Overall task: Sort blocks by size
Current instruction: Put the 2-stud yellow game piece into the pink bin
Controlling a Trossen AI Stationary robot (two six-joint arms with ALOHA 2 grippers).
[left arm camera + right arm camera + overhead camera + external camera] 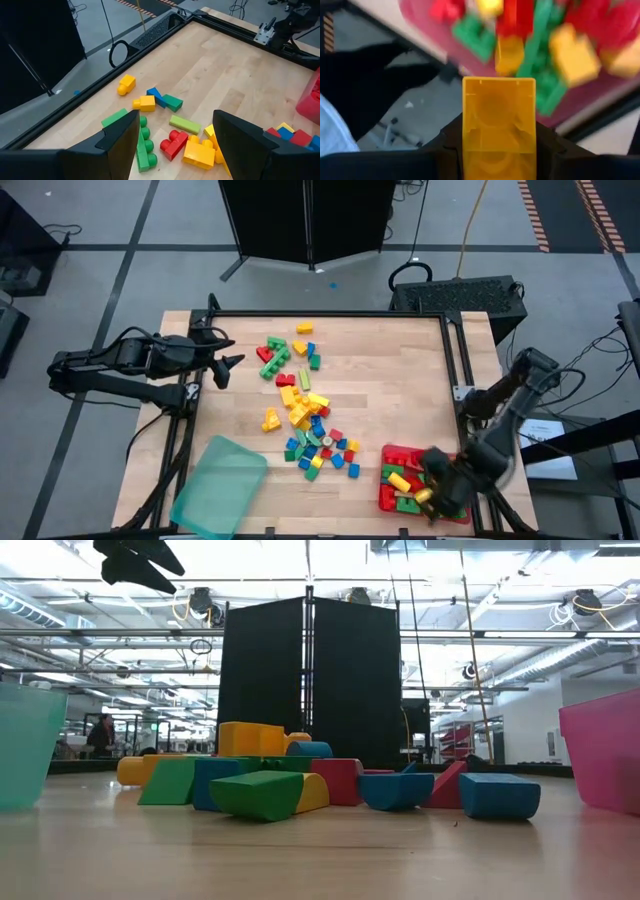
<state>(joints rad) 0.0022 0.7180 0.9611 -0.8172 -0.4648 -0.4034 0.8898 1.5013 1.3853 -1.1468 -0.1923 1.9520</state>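
Note:
Loose blocks (pixel 305 415) in red, yellow, green and blue lie scattered over the middle of the wooden table; the left wrist view shows some of these blocks (pixel 172 132) close up. My right gripper (pixel 432 492) hangs over the red tray (pixel 388 502) at the near right and is shut on a yellow block (pixel 499 125). The tray holds red, green and yellow blocks (pixel 540 45). My left gripper (pixel 228 366) waits open above the table's left edge, touching nothing; it shows high up in the low view (pixel 135 560). My right gripper pinches the yellow block by two opposite side walls (pixel 468 135) between its two fingers. The block's hollow underside (pixel 499 107) faces the wrist camera. The fingers come from above, slanting down. The block is lifted clear, above the red tray's near edge.
A translucent teal tray (pixel 220 485) lies at the near left corner. A dark frame rail (pixel 330 314) runs along the table's far edge and right side. Bare wood (pixel 390 380) lies between the pile and the right rail.

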